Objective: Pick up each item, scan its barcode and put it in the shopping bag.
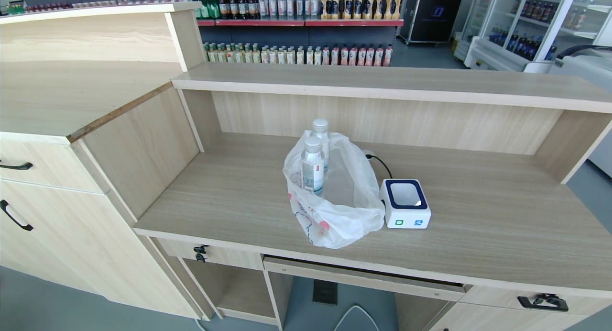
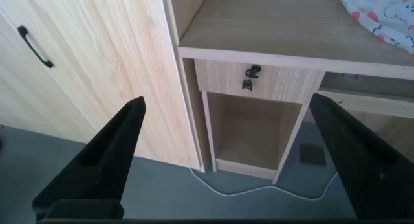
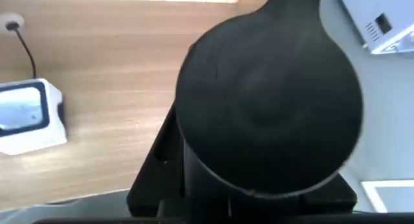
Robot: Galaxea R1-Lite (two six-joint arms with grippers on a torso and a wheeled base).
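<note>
Standing in shopping bag point(image 1: 345, 218): two bottles point(image 1: 313, 167) | scanner point(image 1: 405, 204) beside | left end effector point(image 2: 226, 101) spread | right end effector point(image 3: 259, 120) unclear

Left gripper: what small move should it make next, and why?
Probably keep the left gripper still, above the height of the counter. It hangs open in front of it; the front bottle stands inside the shopping bag, and so does the rear bottle, so neither needs handling.
</note>
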